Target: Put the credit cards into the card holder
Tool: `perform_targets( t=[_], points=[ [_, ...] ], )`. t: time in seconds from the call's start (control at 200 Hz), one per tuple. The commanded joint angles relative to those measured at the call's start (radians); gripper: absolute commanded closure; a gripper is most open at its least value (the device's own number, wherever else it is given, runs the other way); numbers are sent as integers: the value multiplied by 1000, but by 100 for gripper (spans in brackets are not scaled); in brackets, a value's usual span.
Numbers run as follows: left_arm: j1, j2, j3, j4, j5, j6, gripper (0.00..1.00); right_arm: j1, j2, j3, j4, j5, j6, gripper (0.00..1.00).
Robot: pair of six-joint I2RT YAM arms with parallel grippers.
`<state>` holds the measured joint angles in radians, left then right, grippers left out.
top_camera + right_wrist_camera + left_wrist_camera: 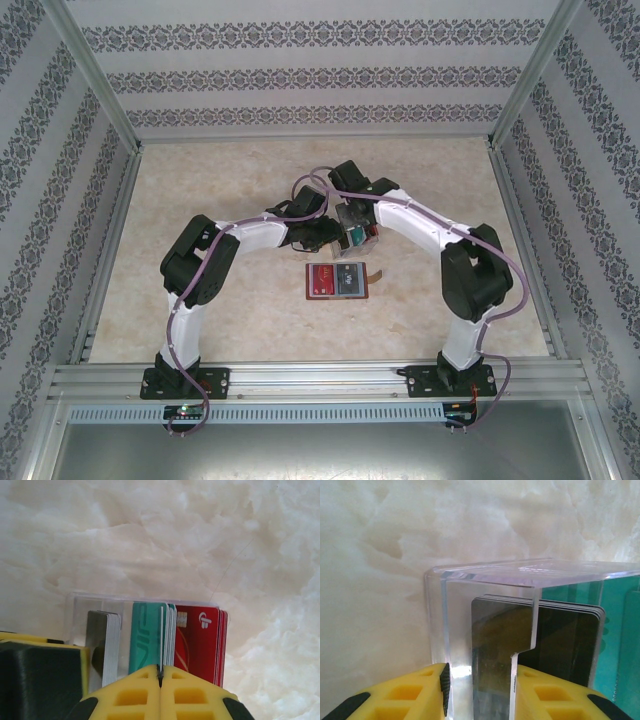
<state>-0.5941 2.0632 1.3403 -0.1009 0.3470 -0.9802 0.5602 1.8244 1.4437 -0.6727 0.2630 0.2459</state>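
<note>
**A:** How is the table looking?

**B:** It's lying bare out to its railed edges. The left arm and right arm are bending inward, meeting mid-table.

**A:** And the things?

**B:** One card holder is lying open just nearside of one clear tray. The tray is holding three stacks of credit cards: grey stack, teal stack, red stack.

**A:** The tools?

**B:** The left tool is clamping the clear tray's end compartment. The right tool is pinching one teal card, fingers closed.

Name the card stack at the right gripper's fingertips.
The teal stack, in the middle: the right gripper pinches its edge, between the dark grey cards and red cards.
</note>
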Motion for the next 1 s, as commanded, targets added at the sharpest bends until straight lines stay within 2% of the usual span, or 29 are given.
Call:
perform_targets(
  t=[0.0, 0.125, 0.26, 0.36, 0.465, 0.55, 0.61, 0.669, 0.869, 0.949, 0.994],
  points=[
    [4, -49, -9, -14, 13, 3, 61, -24, -92, -42, 4, -88, 69, 100],
    [4, -84, -12, 13, 17, 11, 57, -66, -208, -137, 93, -232, 166, 100],
    [7, -153, -32, 54, 7, 38, 45, -139, -341, -280, 235, -403, 280, 100],
    [10, -201, -39, 58, 8, 51, 42, -188, -426, -374, 336, -510, 347, 100],
    [16, -257, -82, 160, 71, 34, 37, -237, -504, -476, 479, -636, 452, 100],
    [37, -271, -110, 328, 215, -26, 31, -286, -538, -530, 550, -724, 509, 100],
    [60, -251, -101, 459, 346, -92, 31, -334, -541, -549, 605, -815, 551, 100],
    [71, -236, -82, 516, 397, -136, 31, -365, -541, -571, 684, -888, 618, 100],
    [72, -213, -29, 447, 412, -135, 32, -379, -548, -588, 788, -936, 698, 100],
    [70, -196, -27, 476, 438, -149, 33, -385, -552, -594, 818, -945, 713, 100],
    [70, -185, -29, 517, 457, -176, 37, -387, -543, -591, 835, -967, 725, 100]
  ],
)
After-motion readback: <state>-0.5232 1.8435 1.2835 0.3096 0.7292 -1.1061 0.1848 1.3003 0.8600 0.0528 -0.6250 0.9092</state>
